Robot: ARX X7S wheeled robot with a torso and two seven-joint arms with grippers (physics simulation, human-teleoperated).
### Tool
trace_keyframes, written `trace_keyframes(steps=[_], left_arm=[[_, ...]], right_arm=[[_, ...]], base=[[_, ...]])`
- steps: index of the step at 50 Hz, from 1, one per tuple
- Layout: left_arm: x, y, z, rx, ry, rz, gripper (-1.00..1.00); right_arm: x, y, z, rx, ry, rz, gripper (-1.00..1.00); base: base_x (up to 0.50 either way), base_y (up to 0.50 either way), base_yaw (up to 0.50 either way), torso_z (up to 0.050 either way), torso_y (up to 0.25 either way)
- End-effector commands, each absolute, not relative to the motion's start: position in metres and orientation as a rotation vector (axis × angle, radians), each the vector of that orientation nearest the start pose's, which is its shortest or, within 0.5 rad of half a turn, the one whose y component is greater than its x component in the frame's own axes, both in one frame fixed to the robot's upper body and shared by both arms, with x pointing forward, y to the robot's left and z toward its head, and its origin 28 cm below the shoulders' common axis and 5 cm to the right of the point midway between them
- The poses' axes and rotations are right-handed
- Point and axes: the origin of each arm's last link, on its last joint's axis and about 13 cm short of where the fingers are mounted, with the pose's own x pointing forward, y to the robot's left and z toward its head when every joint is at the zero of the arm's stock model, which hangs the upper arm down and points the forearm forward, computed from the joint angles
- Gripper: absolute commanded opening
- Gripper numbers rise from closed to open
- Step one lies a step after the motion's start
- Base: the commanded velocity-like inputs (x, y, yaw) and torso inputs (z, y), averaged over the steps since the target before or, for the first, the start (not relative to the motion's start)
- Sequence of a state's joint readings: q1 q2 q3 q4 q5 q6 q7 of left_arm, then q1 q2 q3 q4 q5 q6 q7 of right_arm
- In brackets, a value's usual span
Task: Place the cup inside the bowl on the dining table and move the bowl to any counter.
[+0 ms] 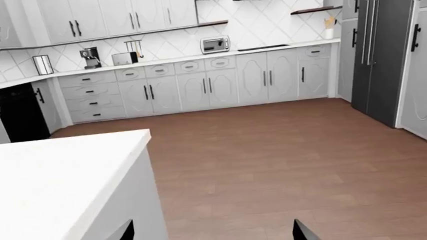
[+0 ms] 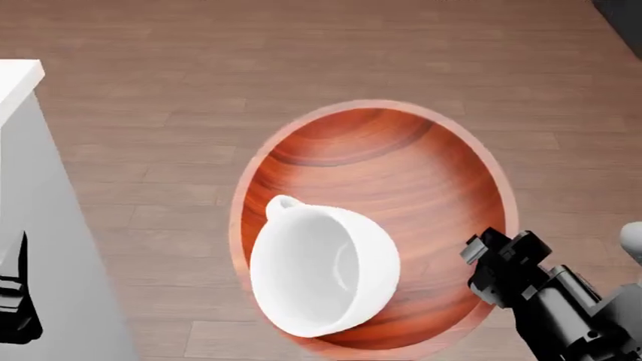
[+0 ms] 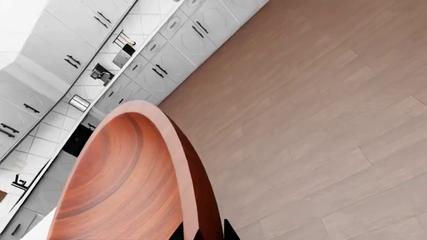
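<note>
The reddish-brown wooden bowl point(image 2: 401, 173) hangs in the air over the wood floor, tilted. The white cup point(image 2: 321, 271) lies on its side inside it, handle toward the far rim. My right gripper point(image 2: 492, 259) is shut on the bowl's rim at the near right; in the right wrist view its tips point(image 3: 201, 231) pinch the rim of the bowl point(image 3: 113, 190) from both sides. My left gripper point(image 1: 212, 231) is open and holds nothing, beside the corner of the white dining table point(image 1: 53, 170). The counter point(image 1: 280, 47) runs along the far wall above grey cabinets.
A dark tall fridge point(image 1: 383, 60) stands at the counter's right end. A toaster oven point(image 1: 215, 44) and a coffee machine point(image 1: 90, 57) sit on the counter. Brown wood floor point(image 1: 280, 150) lies between me and the cabinets. The table's corner point(image 2: 15, 79) shows at the head view's left.
</note>
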State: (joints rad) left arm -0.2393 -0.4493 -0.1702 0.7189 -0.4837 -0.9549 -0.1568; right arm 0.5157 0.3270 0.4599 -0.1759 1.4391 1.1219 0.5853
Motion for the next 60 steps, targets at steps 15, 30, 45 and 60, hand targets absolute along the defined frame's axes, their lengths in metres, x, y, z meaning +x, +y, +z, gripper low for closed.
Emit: trace_keyframes(steps=[15, 30, 45, 60], left_arm=[[0.2064, 0.2849, 0.1632, 0.114, -0.019, 0.029, 1.0], [0.2075, 0.285, 0.1599, 0.112, -0.013, 0.028, 1.0], [0.2084, 0.2836, 0.1593, 0.111, -0.011, 0.028, 1.0], [0.2078, 0.2833, 0.157, 0.111, -0.011, 0.028, 1.0]], right_arm=[[0.2532, -0.1753, 0.1785, 0.786, 0.258, 0.141, -1.0], [0.2548, -0.1759, 0.1771, 0.782, 0.261, 0.133, -1.0], [0.2546, -0.176, 0.1779, 0.787, 0.257, 0.13, -1.0], [0.2552, -0.1754, 0.176, 0.793, 0.264, 0.138, -1.0]], base=[[0.5, -0.15, 0.0, 0.001, 0.001], [0.5, -0.17, 0.0, 0.0, 0.001], [0.5, -0.18, 0.0, 0.001, 0.002], [0.5, -0.18, 0.0, 0.0, 0.001]])
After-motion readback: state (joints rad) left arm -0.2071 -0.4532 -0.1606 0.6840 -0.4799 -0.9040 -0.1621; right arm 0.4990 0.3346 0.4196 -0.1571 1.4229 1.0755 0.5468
